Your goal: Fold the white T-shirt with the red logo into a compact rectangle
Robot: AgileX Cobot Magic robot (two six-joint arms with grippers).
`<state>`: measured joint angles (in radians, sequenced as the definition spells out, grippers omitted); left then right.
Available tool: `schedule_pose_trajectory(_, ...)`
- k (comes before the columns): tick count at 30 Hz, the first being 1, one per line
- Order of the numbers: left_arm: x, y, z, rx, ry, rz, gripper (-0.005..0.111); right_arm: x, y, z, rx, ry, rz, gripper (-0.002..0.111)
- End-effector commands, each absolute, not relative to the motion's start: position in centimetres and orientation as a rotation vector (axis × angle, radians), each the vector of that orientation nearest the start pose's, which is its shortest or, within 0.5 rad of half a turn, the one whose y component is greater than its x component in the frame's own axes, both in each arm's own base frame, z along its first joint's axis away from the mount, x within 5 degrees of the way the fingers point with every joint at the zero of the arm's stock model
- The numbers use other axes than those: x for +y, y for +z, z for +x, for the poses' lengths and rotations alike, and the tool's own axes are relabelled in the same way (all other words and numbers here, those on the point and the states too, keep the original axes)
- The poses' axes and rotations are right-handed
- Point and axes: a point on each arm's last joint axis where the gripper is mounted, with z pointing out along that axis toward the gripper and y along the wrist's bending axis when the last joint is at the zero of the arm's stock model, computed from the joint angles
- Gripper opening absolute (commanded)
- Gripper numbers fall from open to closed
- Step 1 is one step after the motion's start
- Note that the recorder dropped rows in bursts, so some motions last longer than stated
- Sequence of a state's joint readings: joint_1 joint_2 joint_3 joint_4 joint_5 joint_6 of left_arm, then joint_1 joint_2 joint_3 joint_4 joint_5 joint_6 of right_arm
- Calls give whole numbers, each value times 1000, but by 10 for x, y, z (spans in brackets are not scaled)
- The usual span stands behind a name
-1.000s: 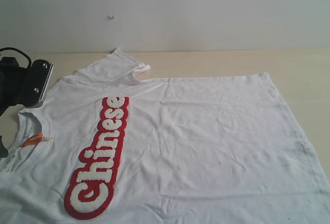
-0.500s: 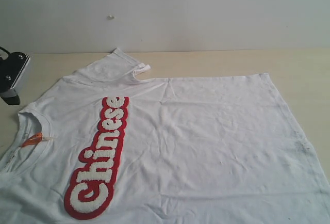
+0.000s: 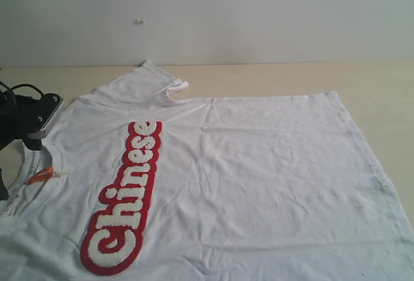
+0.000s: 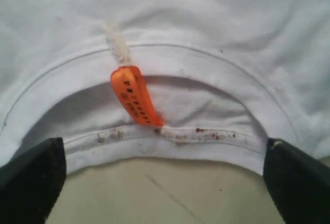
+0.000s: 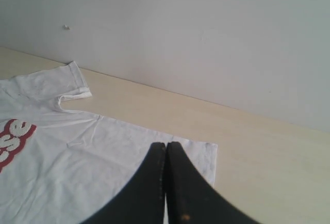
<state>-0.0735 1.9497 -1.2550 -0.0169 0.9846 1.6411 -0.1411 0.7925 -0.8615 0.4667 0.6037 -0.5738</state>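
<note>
The white T-shirt (image 3: 259, 184) lies flat and face up on the table, collar to the left, hem to the right. The red logo (image 3: 126, 197) runs across its chest. My left gripper (image 3: 18, 161) hovers at the collar (image 4: 170, 59), open wide, with one finger (image 4: 31, 180) on either side of the neckline and the orange neck tag (image 4: 133, 95) just beyond. Nothing is between them. My right gripper (image 5: 166, 149) is out of the exterior view; it is shut and empty, held high, well short of the shirt's far hem corner (image 5: 203, 154).
The pale wooden table (image 3: 272, 77) shows as a strip behind the shirt, ending at a white wall (image 3: 259, 15). One sleeve (image 3: 139, 80) spreads toward that wall. The shirt's near side runs off the bottom of the exterior view.
The left gripper drew back to the left edge half a second ago, then came back lower, next to the collar. The shirt has not moved.
</note>
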Motion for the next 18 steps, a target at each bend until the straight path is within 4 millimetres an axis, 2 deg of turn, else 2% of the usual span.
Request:
schedule_pose_trajectory(1, -20, 146, 360, -2047, 32, -2356, 105, 2, 380, 156, 1936, 39, -215, 0)
schedule_pose_trajectory(5, -9, 139, 361, -2080, 62, -2311, 105, 2, 380, 156, 1936, 39, -215, 0)
schedule_pose_trajectory(18, -9, 117, 364, -2151, 147, -2263, 105, 2, 379, 156, 1941, 42, -217, 0)
